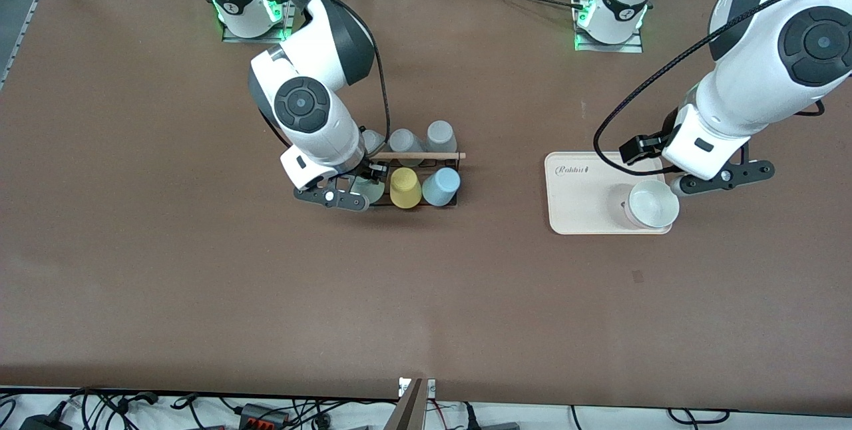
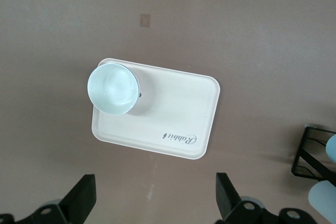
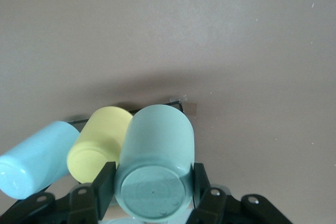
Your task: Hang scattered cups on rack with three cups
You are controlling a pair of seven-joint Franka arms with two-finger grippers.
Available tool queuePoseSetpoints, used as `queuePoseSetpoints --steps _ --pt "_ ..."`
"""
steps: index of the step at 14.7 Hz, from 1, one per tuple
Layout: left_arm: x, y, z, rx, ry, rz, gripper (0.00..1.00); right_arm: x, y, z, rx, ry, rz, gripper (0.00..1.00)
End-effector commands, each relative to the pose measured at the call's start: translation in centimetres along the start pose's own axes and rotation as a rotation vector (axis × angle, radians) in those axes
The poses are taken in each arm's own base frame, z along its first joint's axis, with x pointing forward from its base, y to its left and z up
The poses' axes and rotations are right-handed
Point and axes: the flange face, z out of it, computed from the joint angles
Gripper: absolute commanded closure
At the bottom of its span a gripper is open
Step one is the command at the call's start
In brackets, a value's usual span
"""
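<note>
My right gripper (image 1: 363,185) is at the black wire rack (image 1: 413,202), at the rack's end toward the right arm, and is shut on the pale mint-green cup (image 3: 157,145). The fingers (image 3: 105,182) press both sides of the cup near its base, and the cup lies tilted beside the yellow cup (image 3: 97,142). The light blue cup (image 1: 441,186) hangs on the rack beside the yellow cup (image 1: 405,188). The wooden rod (image 1: 418,156) runs across the rack's top. My left gripper (image 2: 155,198) is open and empty, up over the table at the cream tray's edge.
Three grey cups (image 1: 406,142) hang on the rack's row farther from the front camera. A cream tray (image 1: 586,207) lies toward the left arm's end of the table. A pale cup (image 1: 653,204) stands upright on it, open end up. The rack's corner (image 2: 315,156) shows in the left wrist view.
</note>
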Motion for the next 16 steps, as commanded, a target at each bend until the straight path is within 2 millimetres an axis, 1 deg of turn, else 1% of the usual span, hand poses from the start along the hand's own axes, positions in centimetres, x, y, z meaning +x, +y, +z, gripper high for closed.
queuePoseSetpoints --steps 1,2,3,5,6,7,8,9,10,11,12,13,14,16 --pt "-2.6 -1.3 0.4 0.004 0.07 0.023 0.0 0.1 -0.9 1.2 0.001 -0.011 0.022 0.76" --pt "-2.2 -1.4 -0.1 -0.008 0.084 0.039 0.0 0.2 -0.9 1.4 -0.001 -0.013 0.023 0.76" --pt "-1.5 -1.5 -0.9 -0.013 0.1 0.071 0.0 0.2 -1.0 2.3 -0.011 -0.022 0.022 0.76" --pt "-0.3 -4.0 -1.2 -0.015 0.105 0.097 0.0 0.5 -1.3 4.3 -0.018 -0.023 0.019 0.76" --pt "0.1 -4.6 -2.2 -0.016 0.125 0.118 0.0 0.8 -1.4 4.9 -0.013 -0.018 0.021 0.76" --pt "0.3 -5.2 -2.8 -0.016 0.126 0.141 0.0 0.8 -1.5 5.7 -0.018 -0.024 0.019 0.76" --pt "-0.1 -6.1 -3.0 -0.007 0.102 0.172 0.0 1.0 -1.4 6.1 -0.02 -0.026 0.021 0.75" --pt "-0.5 -6.4 -3.0 -0.004 0.063 0.204 0.0 1.0 -1.4 6.4 -0.023 -0.03 0.021 0.74" --pt "-0.6 -6.7 -2.9 -0.025 0.04 0.205 0.0 1.0 -1.4 6.5 -0.023 -0.032 0.022 0.66" --pt "-0.2 -7.9 -2.9 -0.063 0.03 0.175 0.0 1.1 -1.3 6.5 -0.021 -0.033 0.021 0.47" --pt "0.0 -8.3 -2.8 -0.077 0.027 0.166 0.0 1.2 -1.2 6.3 -0.02 -0.03 0.017 0.17" --pt "-0.1 -8.0 -2.9 -0.064 0.032 0.174 0.0 1.4 -1.1 5.9 -0.015 -0.026 0.012 0.0" --pt "-0.1 -7.8 -2.8 -0.064 0.03 0.176 0.0 1.7 -0.9 5.0 -0.01 -0.013 0.001 0.0" --pt "-0.1 -7.7 -2.8 -0.078 0.025 0.177 0.0 2.6 -0.8 2.2 0.013 0.016 -0.069 0.0"
